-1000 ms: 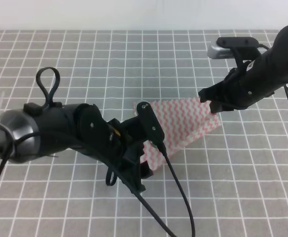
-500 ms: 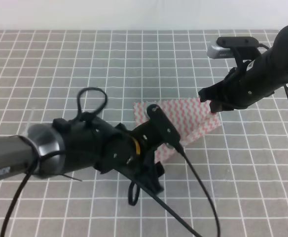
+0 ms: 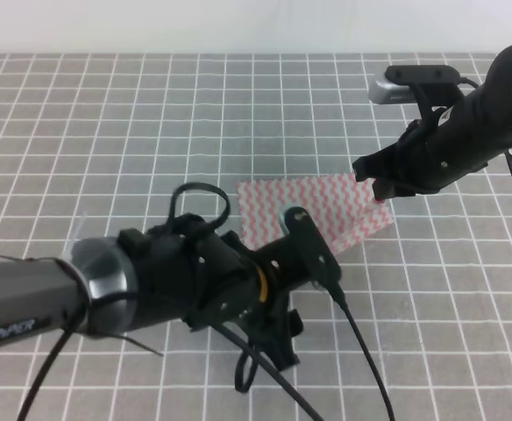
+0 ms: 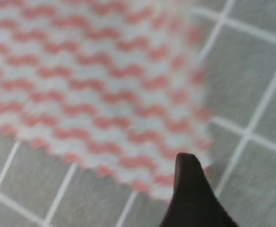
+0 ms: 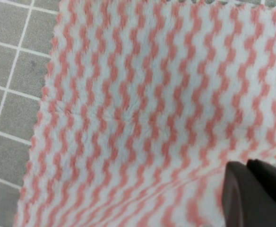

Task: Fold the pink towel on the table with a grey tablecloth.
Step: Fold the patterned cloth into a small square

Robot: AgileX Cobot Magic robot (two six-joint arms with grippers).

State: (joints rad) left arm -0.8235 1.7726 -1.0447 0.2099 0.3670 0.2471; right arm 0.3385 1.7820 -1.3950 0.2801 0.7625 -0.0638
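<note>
The pink towel with wavy pink-and-white stripes lies mid-table on the grey gridded tablecloth. Its right corner is raised, and my right gripper is shut on that corner. In the right wrist view the towel fills the frame and the dark fingers pinch its edge at lower right. My left arm covers the towel's near part. In the left wrist view my left gripper stands open just over the towel's serrated corner. One finger shows, and the other sits at the right edge.
My left arm's black cables loop over the near side of the table. The right arm's wrist camera juts out above the towel's right side. A white wall borders the table's far edge.
My left arm has swung to the right and nearer the front edge, now covering the towel's near corner. The right gripper and the raised corner have stayed put.
</note>
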